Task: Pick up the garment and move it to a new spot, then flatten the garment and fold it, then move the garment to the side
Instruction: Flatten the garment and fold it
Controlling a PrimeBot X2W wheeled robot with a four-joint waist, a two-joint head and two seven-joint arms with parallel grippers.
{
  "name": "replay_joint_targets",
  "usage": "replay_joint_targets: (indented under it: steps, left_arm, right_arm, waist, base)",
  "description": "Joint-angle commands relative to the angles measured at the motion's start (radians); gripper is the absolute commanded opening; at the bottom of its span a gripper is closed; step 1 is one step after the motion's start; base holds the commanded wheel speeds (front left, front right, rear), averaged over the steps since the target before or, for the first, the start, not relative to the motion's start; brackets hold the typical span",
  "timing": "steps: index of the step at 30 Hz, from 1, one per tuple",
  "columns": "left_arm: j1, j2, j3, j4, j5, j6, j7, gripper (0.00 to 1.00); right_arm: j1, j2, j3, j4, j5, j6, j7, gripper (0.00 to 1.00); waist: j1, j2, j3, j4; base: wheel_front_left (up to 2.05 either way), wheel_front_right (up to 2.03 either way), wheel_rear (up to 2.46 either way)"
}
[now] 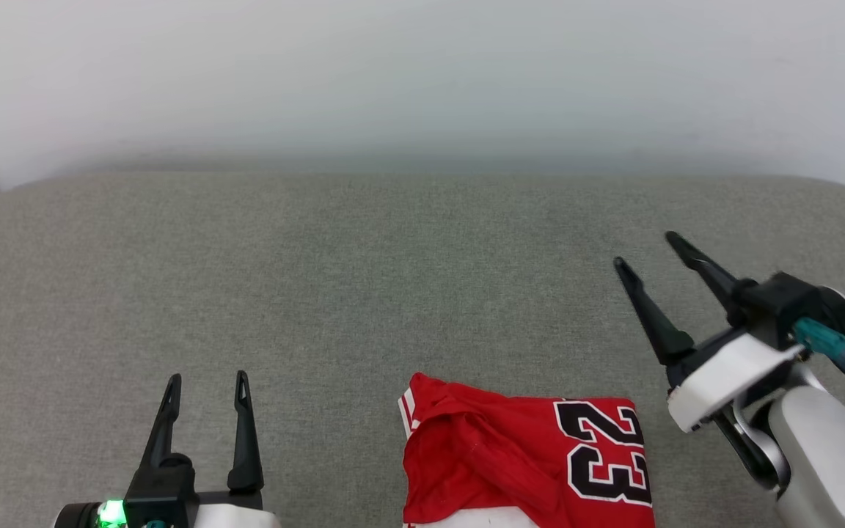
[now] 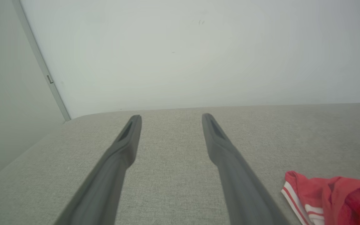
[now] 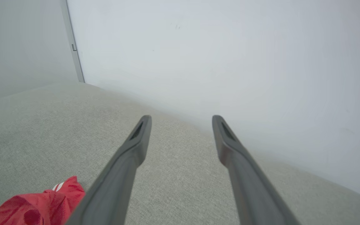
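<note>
The garment (image 1: 525, 462) lies folded on the grey cushion (image 1: 320, 279); left gripper (image 1: 207, 376) and right gripper (image 1: 645, 248) gape wide, empty

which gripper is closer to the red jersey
The right gripper, angled beside the jersey at its 23 edge; the left gripper points straight ahead, farther off.

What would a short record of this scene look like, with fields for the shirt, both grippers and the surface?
shirt: red, black 23 print, folded into a rough rectangle, lying at the near edge
left gripper: open, empty, left of the shirt, not touching it
right gripper: open, empty, right of the shirt, not touching it
surface: grey woven fabric, rounded corners
wall: plain, pale
</note>
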Motion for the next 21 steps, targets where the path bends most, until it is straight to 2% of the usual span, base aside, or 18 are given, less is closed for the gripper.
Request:
replay_joint_targets:
  steps: [1,4,5,11,17,21]
  left_arm:
    - [0.014,-0.002,0.007,-0.003,-0.006,-0.006,-0.002,1.00]
    - [0.025,-0.005,0.014,-0.007,-0.011,-0.009,-0.002,1.00]
    - [0.025,-0.005,0.014,-0.007,-0.011,-0.009,-0.002,1.00]
    - [0.035,-0.008,0.010,-0.012,-0.010,-0.028,-0.002,1.00]
    - [0.049,-0.012,0.002,-0.009,-0.009,-0.048,-0.002,1.00]
    - [0.057,-0.013,-0.001,-0.006,-0.005,-0.058,-0.002,1.00]
  right_arm:
    - [0.046,0.034,-0.066,0.004,-0.060,-0.001,-0.024,1.00]
    - [0.134,0.098,-0.196,-0.012,-0.157,-0.001,-0.047,1.00]
    - [0.134,0.098,-0.196,-0.012,-0.157,-0.001,-0.047,1.00]
    - [0.309,0.234,-0.397,-0.114,-0.256,-0.001,-0.054,1.00]
    - [0.451,0.319,-0.498,-0.206,-0.286,-0.001,-0.054,1.00]
    - [0.507,0.338,-0.513,-0.248,-0.287,-0.001,-0.054,1.00]
  waist:
    - [0.0000,0.0000,-0.014,-0.008]
    - [0.0000,0.0000,-0.029,-0.013]
    - [0.0000,0.0000,-0.029,-0.013]
    - [0.0000,0.0000,-0.049,-0.012]
    - [0.0000,0.0000,-0.063,-0.007]
    - [0.0000,0.0000,-0.067,-0.008]
  base:
    - [0.00,0.00,0.00]
    - [0.00,0.00,0.00]
    - [0.00,0.00,0.00]
    - [0.00,0.00,0.00]
    - [0.00,0.00,0.00]
    - [0.00,0.00,0.00]
